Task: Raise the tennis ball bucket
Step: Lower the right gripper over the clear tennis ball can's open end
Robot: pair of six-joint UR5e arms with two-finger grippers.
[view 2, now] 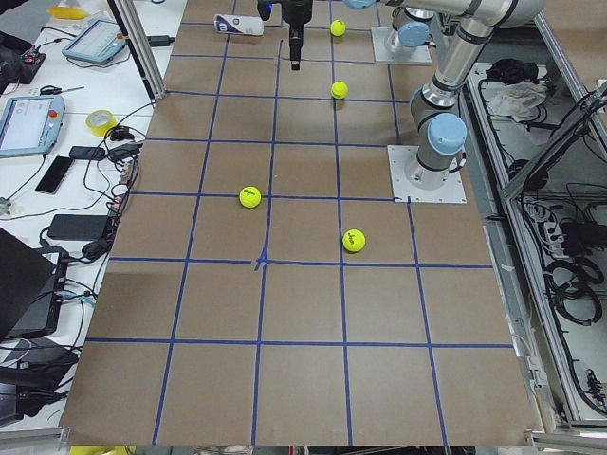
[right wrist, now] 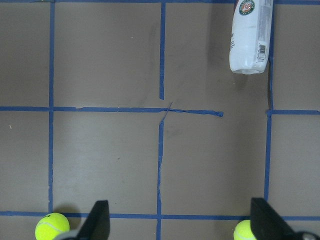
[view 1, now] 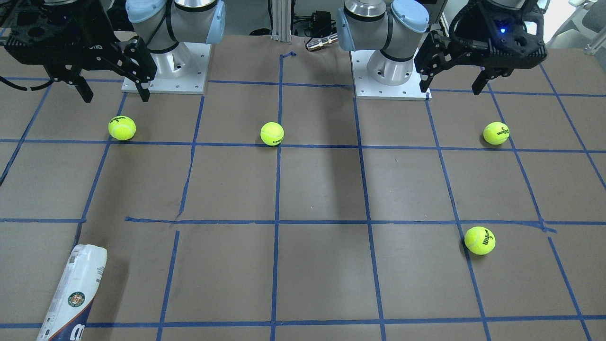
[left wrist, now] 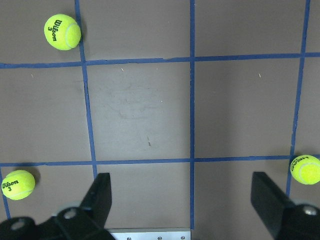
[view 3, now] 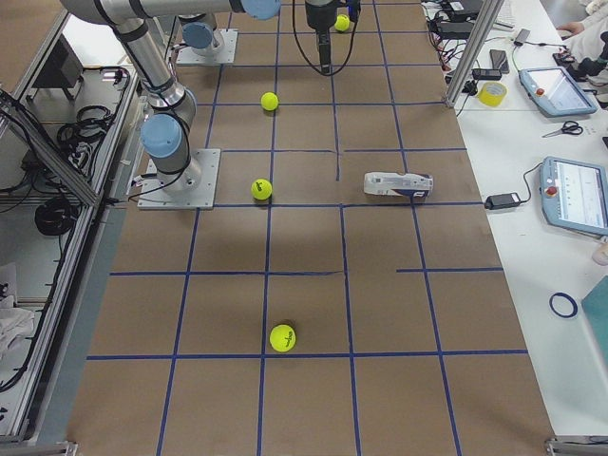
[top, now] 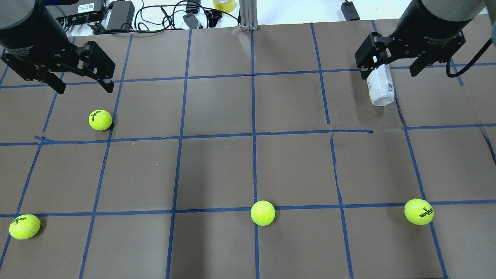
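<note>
The tennis ball bucket (view 1: pixel 72 296) is a slim clear tube with a white and navy label, lying on its side on the brown table. It shows in the overhead view (top: pixel 380 88) at the far right and in the right wrist view (right wrist: pixel 250 36) at the top right. My right gripper (top: pixel 387 73) is open and empty, hovering above the table short of the tube; its fingers (right wrist: pixel 97 222) stand well back from it. My left gripper (top: pixel 84 90) is open and empty on the far left side (left wrist: pixel 184 200).
Several yellow-green tennis balls lie on the table: one (top: pixel 100 119) near the left gripper, one (top: pixel 24 226) near left, one (top: pixel 262 212) near centre, one (top: pixel 419 211) near right. Blue tape lines grid the table. Cables and devices lie beyond the far edge (top: pixel 162 15).
</note>
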